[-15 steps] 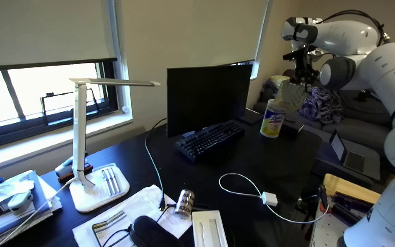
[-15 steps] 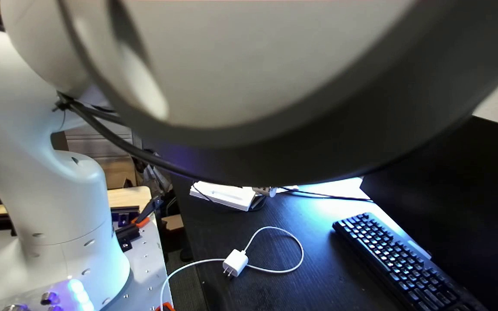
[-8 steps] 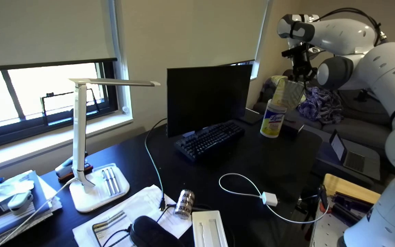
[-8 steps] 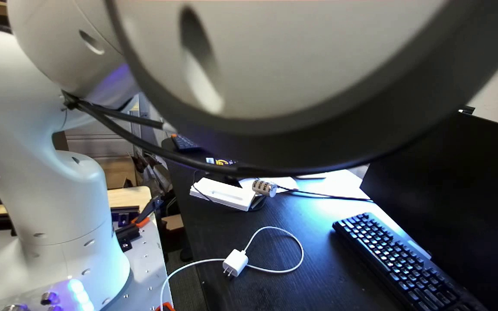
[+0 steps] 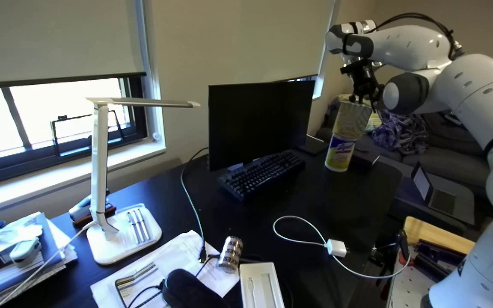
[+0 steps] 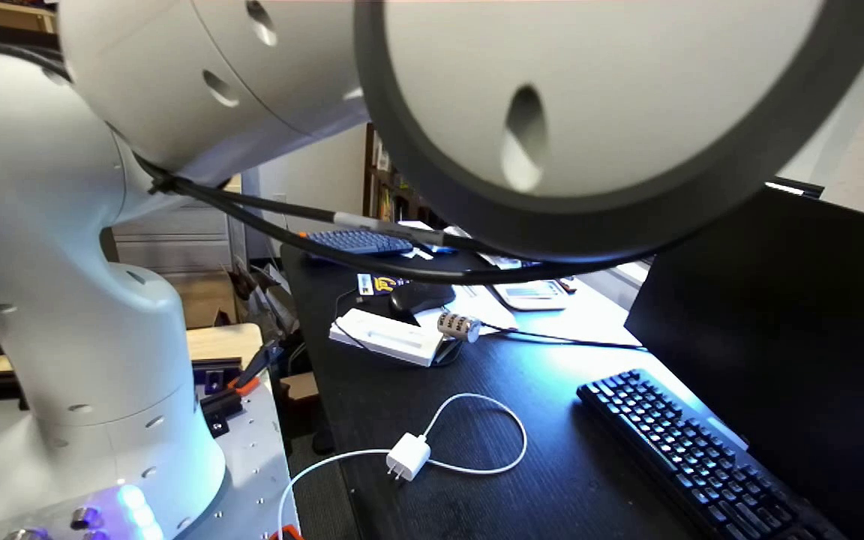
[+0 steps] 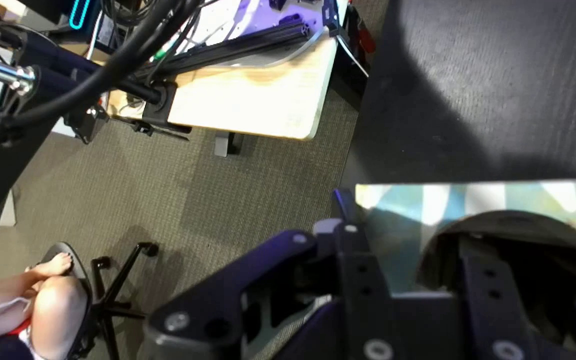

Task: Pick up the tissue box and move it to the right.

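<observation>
In an exterior view, a black desk [image 5: 315, 205] spread across the lower centre, a black monitor [image 5: 259, 124] standing on it. Toward the upper right, the gripper [image 5: 363, 102] held the tissue box [image 5: 351, 120] aloft and slightly tilted, its pale yellow lower end overlapping the Lysol canister [image 5: 340, 155]; whether they touched could not be told. In the wrist view, lower right, the box's top was light blue with white patches around a dark curved opening [image 7: 553, 260], one finger [image 7: 493, 310] inside, the other outside the edge.
</observation>
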You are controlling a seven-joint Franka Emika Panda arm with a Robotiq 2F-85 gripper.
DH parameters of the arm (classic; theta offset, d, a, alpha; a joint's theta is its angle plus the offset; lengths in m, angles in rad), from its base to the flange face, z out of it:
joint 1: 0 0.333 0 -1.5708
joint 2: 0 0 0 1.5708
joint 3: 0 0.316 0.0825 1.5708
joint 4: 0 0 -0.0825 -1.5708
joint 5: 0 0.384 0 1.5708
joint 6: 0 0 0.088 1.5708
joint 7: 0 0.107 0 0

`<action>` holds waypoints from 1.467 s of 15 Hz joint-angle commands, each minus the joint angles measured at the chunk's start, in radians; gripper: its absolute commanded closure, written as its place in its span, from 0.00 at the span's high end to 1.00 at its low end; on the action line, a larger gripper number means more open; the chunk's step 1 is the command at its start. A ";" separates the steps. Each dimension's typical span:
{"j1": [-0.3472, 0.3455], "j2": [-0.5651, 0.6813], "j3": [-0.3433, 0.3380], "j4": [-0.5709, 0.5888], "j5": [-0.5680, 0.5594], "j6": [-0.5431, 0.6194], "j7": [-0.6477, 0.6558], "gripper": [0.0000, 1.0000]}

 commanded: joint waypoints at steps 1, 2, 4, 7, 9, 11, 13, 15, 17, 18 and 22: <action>0.049 0.014 -0.035 0.013 -0.068 0.013 -0.121 0.03; 0.061 0.019 -0.041 0.014 -0.083 0.024 -0.143 0.03; 0.073 0.017 -0.055 0.004 -0.113 0.019 -0.205 0.03; 0.072 0.017 -0.051 0.009 -0.088 0.013 -0.156 0.04; 0.072 0.017 -0.053 0.008 -0.090 0.013 -0.164 0.04; 0.083 0.025 -0.059 0.016 -0.103 0.037 -0.165 0.03; 0.121 0.056 -0.070 0.028 -0.127 0.116 -0.155 0.03; 0.166 0.085 -0.091 0.023 -0.171 0.200 -0.180 0.03; 0.209 0.109 -0.112 0.017 -0.216 0.271 -0.203 0.03; 0.230 0.123 -0.125 0.016 -0.239 0.306 -0.210 0.03; 0.303 0.172 -0.163 0.014 -0.313 0.439 -0.235 0.03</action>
